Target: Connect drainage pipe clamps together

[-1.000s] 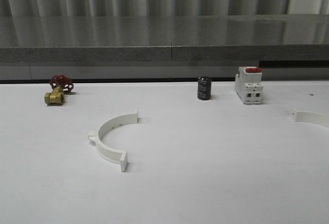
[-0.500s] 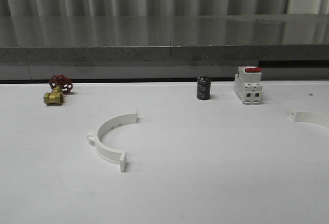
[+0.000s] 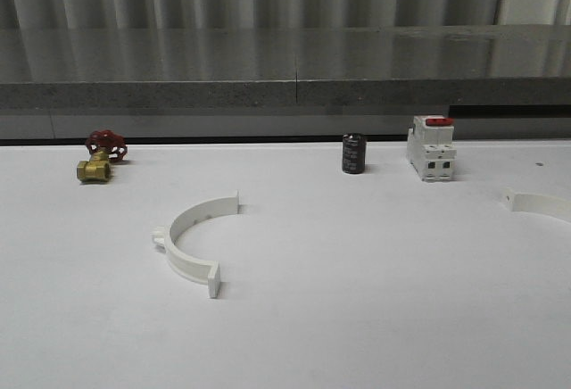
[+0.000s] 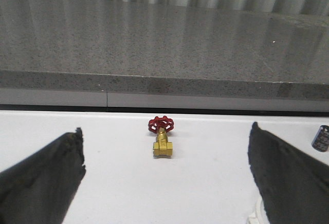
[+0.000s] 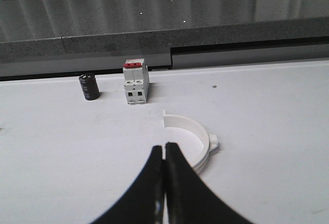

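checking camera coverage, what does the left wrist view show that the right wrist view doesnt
Left wrist view: the brass valve with its red handwheel, and the left gripper with fingers spread wide.

Right wrist view: the white breaker with a red switch, one white clamp half lying on the table, and the right gripper with fingertips pressed together, holding nothing.

Both: the black cylinder and the white table before the grey ledge.

The left gripper (image 4: 164, 183) has two matte black, wedge-shaped fingers (image 4: 41, 178) with rough, slightly ragged edges. The right gripper (image 5: 165, 154) has rough-edged, matte black fingers (image 5: 180, 183) curving to narrow pointed tips.
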Controlling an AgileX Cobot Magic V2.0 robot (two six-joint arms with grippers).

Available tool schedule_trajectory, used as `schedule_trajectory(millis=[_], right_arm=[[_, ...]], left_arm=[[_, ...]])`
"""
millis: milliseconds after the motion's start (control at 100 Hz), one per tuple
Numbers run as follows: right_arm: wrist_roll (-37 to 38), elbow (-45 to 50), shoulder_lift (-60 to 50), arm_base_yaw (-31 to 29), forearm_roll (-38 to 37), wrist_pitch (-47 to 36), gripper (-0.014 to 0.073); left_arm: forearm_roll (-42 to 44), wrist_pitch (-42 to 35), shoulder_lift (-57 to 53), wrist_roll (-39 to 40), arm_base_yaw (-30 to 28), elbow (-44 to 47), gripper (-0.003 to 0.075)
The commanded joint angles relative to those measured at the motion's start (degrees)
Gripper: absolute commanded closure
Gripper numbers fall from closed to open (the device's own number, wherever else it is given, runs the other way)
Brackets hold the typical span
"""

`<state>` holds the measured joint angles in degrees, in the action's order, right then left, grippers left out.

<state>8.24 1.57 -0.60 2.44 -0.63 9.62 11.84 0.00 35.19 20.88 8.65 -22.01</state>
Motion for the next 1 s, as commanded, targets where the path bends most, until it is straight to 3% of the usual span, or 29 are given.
schedule_trajectory(millis=[0, 190, 310, 680, 990], right_arm=[[-0.36, -0.86, -1.18, -0.1, -0.09, -4.56, 0.0662], [-0.36, -0.86, -1.18, -0.1, -0.09, -4.56, 0.0662], [-0.36, -0.86, -1.18, -0.1, -0.09, -4.56, 0.0662], [-0.36, -0.86, -1.18, -0.1, -0.09, -4.56, 0.0662], [-0.36, -1.11, -1.18, -0.1, -0.09, -8.26, 0.0662]], left_arm=[[-2.54, -7.17, -0.41, 0.59, -0.21, 0.69, 0.0103], [-4.11, -8.98, -0.41, 0.69, -0.21, 4.04, 0.0105], [-3.69, -8.87, -0.41, 0.69, -0.21, 4.14, 0.0181], [-1.41, -6.72, -0.41, 0.69, -0.21, 4.14, 0.0741], [-0.01, -6.37, -0.41, 0.69, -0.21, 4.14, 0.074]])
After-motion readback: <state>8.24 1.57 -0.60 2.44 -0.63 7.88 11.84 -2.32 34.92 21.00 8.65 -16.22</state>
